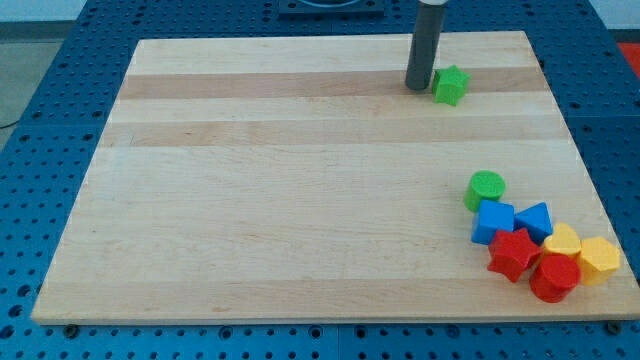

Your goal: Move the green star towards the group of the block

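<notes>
Green star [451, 85] sat near the board's [300, 200] top right, well apart from the cluster at bottom right (green cylinder [486, 186], two blue blocks [494, 220], red star [512, 253]). My tip [417, 87], gripping nothing, stood just left, poorly placed for pushing it down

A pale wooden board [300, 180] with lighter and darker strips lies on a blue perforated desk [60, 90] under even light.
</notes>
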